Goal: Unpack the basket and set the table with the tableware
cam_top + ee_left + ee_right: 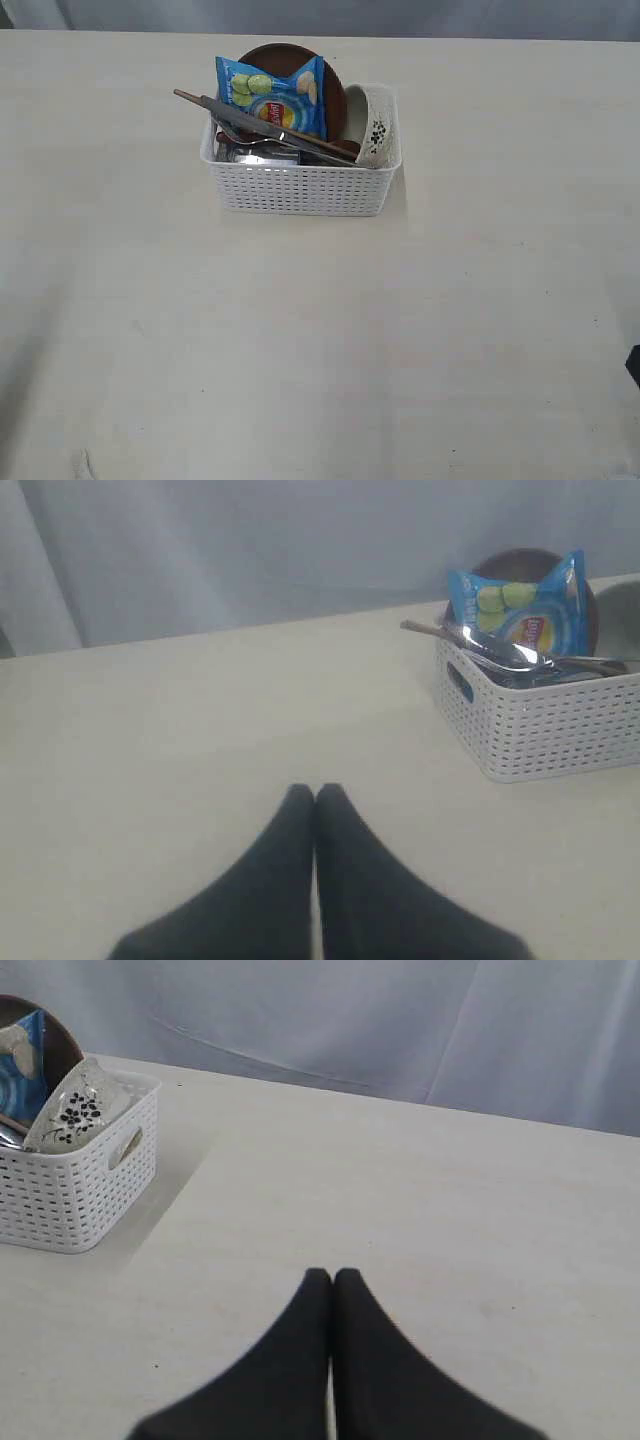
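Soft even light, faint shadow beside the basket, wrist views seemingly blurry.

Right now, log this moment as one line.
phase: unpacking not begun | basket: full, holding chips bag, brown plate, floral bowl, cutlery | left hand: shut, empty, above table | right hand: shut, empty, above table

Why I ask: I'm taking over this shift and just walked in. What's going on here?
Nothing is being handled yet. The white basket sits on the table, packed: a brown plate, a blue chips bag and a floral bowl stand in it, with chopsticks and steel cutlery lying across the top. The left gripper and right gripper are both shut and empty, over bare table, apart from the basket. Nothing has been set out.
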`<action>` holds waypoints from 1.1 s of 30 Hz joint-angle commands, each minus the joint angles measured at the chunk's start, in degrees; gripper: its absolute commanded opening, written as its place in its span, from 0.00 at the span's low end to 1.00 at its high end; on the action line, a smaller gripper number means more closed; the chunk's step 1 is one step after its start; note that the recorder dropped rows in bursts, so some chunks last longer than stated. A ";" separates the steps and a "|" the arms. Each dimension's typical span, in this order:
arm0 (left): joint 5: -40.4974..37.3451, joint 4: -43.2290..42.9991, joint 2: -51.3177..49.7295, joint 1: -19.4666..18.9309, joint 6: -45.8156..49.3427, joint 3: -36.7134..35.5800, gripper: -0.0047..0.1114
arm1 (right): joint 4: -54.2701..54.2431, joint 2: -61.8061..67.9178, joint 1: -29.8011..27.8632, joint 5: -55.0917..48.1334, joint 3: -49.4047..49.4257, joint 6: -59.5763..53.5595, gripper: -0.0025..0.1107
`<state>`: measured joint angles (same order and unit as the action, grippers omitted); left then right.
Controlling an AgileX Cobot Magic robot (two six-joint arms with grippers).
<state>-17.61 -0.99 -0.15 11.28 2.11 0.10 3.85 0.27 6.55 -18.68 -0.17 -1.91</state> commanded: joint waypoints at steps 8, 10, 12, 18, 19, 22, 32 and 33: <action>0.45 -0.27 0.15 -0.01 -0.20 -0.10 0.04 | -0.90 -0.27 -0.24 3.72 0.17 0.57 0.02; 0.45 -0.27 0.15 -0.01 -0.20 -0.10 0.04 | -2.98 -0.27 -0.24 7.81 0.17 1.29 0.02; 0.45 -0.27 0.15 -0.01 -0.20 -0.10 0.04 | -5.40 -0.27 -0.24 13.45 0.17 1.52 0.02; 0.45 -0.27 0.15 -0.01 -0.20 -0.10 0.04 | -7.45 -0.27 -0.24 27.59 0.17 1.91 0.02; 0.45 -0.27 0.15 -0.01 -0.20 -0.10 0.04 | -7.45 -0.27 -0.24 27.40 0.17 1.91 0.02; 0.45 -0.27 0.15 -0.01 -0.20 -0.10 0.04 | -7.45 -0.27 -0.24 27.41 0.17 1.52 0.02; 0.45 -0.27 0.15 -0.01 -0.20 -0.10 0.04 | -7.45 -0.27 -0.24 37.26 0.17 2.65 0.02; 0.45 -0.27 0.15 -0.01 -0.20 -0.10 0.04 | -7.45 -0.27 -0.24 37.26 0.17 3.24 0.02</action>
<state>-17.61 -0.99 -0.15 11.28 2.11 0.10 -3.52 0.27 6.55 17.13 -0.17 0.00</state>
